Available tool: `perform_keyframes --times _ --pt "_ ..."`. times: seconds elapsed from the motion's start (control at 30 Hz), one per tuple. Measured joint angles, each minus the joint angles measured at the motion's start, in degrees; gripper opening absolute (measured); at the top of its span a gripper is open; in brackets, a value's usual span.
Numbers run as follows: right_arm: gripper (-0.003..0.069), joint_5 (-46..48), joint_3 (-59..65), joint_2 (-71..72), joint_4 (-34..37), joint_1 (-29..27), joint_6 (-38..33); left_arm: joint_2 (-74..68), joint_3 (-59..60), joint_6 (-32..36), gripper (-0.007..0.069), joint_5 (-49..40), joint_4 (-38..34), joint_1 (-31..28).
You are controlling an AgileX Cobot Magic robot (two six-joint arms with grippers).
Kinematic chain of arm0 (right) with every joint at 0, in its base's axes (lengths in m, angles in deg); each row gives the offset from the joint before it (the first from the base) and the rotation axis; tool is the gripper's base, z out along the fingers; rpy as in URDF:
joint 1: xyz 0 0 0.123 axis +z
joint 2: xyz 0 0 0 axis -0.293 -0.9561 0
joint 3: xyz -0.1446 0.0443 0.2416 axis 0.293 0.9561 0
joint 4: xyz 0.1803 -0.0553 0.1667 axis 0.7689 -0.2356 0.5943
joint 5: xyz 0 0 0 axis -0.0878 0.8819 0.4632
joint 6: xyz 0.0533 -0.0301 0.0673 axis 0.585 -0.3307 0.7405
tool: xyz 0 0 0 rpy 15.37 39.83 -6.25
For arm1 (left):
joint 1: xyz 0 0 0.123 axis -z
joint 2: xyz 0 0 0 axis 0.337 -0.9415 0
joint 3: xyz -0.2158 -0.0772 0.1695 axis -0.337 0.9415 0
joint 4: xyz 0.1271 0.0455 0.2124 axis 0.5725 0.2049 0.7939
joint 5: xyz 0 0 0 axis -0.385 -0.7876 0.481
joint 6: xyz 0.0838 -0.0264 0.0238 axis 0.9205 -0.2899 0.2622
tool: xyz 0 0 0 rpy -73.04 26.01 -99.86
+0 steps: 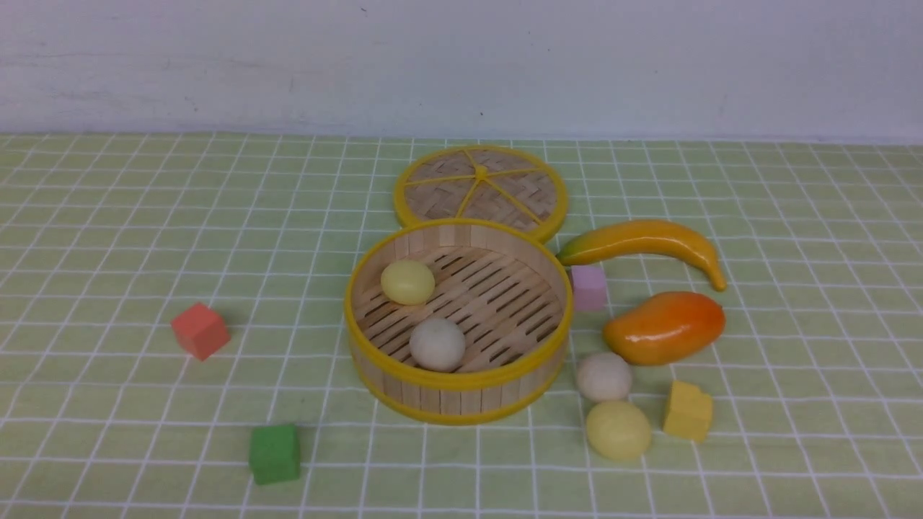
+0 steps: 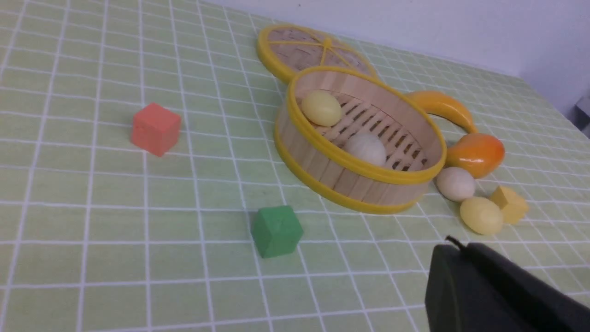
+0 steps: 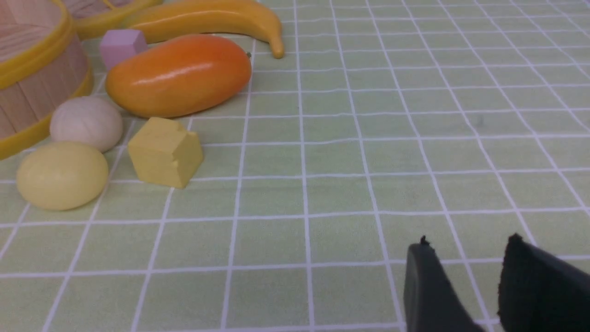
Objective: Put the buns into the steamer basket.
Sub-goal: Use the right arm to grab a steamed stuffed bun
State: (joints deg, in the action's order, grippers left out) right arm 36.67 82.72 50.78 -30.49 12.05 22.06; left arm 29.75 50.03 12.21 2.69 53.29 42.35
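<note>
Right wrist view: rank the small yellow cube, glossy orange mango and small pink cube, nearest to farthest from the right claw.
1. Small yellow cube: nearest the right claw, beside the pale yellow bun.
2. Glossy orange mango: behind that cube.
3. Small pink cube: farthest, behind the mango, near the bamboo steamer basket.

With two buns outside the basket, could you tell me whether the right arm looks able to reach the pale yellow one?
Probably yes: the pale yellow bun lies uncovered, the yellow block beside it, with bare cloth toward the open right gripper.
</note>
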Motion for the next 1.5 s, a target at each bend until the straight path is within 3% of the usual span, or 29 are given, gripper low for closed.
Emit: perform_keyframes --times 0.27,0.47,0.67,0.93,1.5 --pt "0.0241 0.0 0.0 0.0 0.0 0.0 0.0 0.0 3.3 0.0 -0.0013 5.5 5.7 -0.9" --pt "0.0241 0.0 0.0 0.0 0.0 0.0 0.0 0.0 10.7 0.0 -0.0013 13.9 7.0 -8.6" --pt "0.0241 0.0 0.0 0.0 0.0 0.0 0.0 0.0 23.8 0.0 -0.0013 23.4 1.6 -16.4" --pt "0.0241 0.0 0.0 0.0 0.0 0.0 0.0 0.0 27.9 0.0 -0.0013 23.1 -0.4 -19.9" --pt "0.0241 -1.3 0.1 0.0 0.3 0.0 0.0 0.0 27.9 0.0 0.0001 23.3 -0.6 -20.0"
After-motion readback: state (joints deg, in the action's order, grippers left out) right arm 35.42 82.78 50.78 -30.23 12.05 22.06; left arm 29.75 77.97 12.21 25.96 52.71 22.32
